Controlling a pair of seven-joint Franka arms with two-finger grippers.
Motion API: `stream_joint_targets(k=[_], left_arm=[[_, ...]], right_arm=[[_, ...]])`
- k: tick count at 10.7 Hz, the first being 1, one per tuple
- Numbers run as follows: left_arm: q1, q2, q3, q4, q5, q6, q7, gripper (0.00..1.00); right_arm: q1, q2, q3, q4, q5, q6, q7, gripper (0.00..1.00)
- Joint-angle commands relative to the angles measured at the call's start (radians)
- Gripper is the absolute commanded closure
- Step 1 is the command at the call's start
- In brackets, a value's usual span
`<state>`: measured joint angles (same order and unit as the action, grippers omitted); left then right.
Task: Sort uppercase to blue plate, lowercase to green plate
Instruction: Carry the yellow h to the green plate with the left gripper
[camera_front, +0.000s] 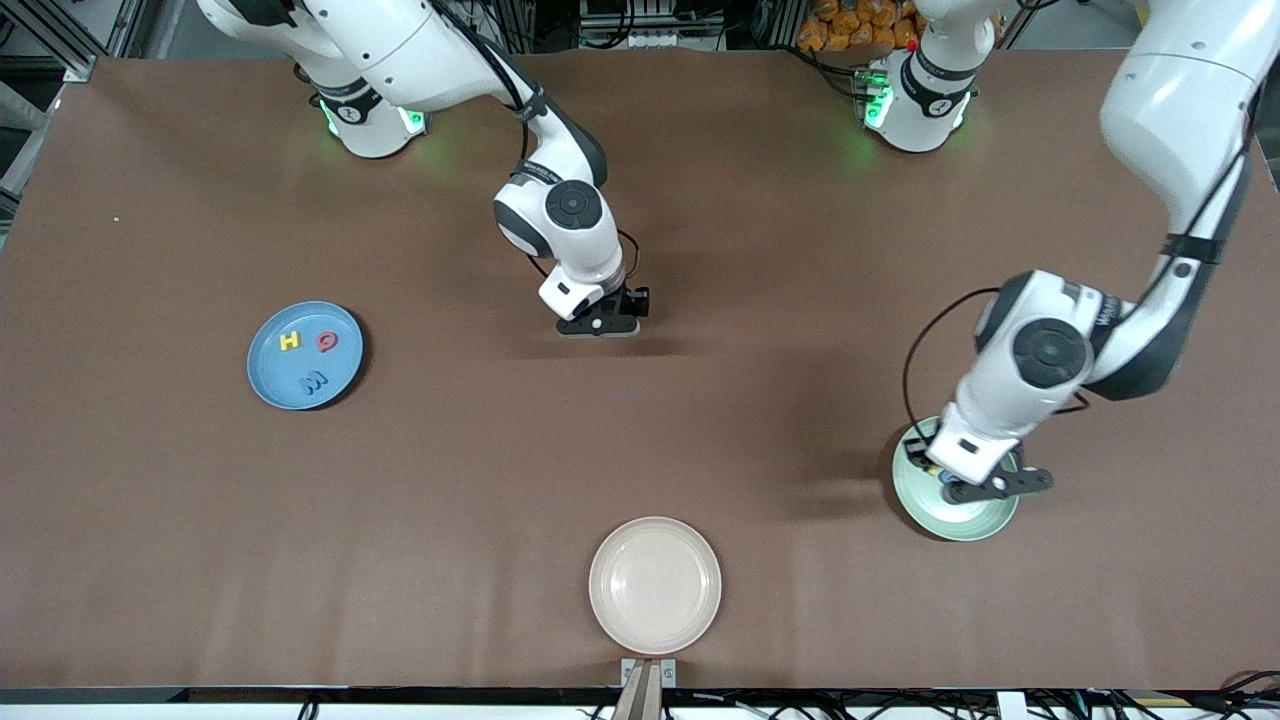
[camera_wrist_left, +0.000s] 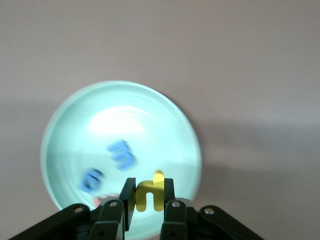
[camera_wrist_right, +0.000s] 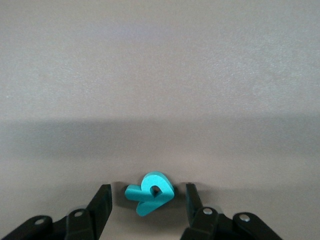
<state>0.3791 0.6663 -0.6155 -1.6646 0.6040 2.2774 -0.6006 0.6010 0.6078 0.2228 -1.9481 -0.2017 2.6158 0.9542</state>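
Observation:
The green plate (camera_front: 962, 521) lies toward the left arm's end of the table. My left gripper (camera_wrist_left: 148, 192) hangs low over it, shut on a small yellow lowercase letter (camera_wrist_left: 150, 196). Two blue lowercase letters (camera_wrist_left: 121, 154) (camera_wrist_left: 92, 180) lie in the plate, and a bit of red shows beside them. Mid-table, my right gripper (camera_wrist_right: 148, 200) is down at the table surface and open. The teal uppercase R (camera_wrist_right: 151, 193) lies flat between its fingers (camera_wrist_right: 103, 198) with a gap on each side. The blue plate (camera_front: 275, 378) toward the right arm's end holds a yellow H (camera_front: 290, 341), a red Q (camera_front: 326, 342) and a blue W (camera_front: 314, 380).
A beige plate (camera_front: 655, 585) with nothing in it sits near the table's front edge, nearer to the front camera than the right gripper (camera_front: 598, 327). Brown tabletop lies bare between the three plates.

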Motion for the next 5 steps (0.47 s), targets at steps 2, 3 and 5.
stream_joint_targets(k=[2,3,5], left_arm=[[0.004,0.097,0.028,0.121,-0.001,-0.021,0.059,0.41],[0.004,0.098,0.045,0.129,-0.001,-0.021,0.071,0.00],[0.015,0.075,0.039,0.129,-0.016,-0.026,0.148,0.00]], right_arm=[[0.010,0.020,-0.010,0.020,-0.051,0.000,0.035,0.39],[0.010,0.024,-0.010,0.021,-0.054,0.000,0.035,0.40],[0.010,0.024,-0.010,0.021,-0.056,0.000,0.037,0.46]])
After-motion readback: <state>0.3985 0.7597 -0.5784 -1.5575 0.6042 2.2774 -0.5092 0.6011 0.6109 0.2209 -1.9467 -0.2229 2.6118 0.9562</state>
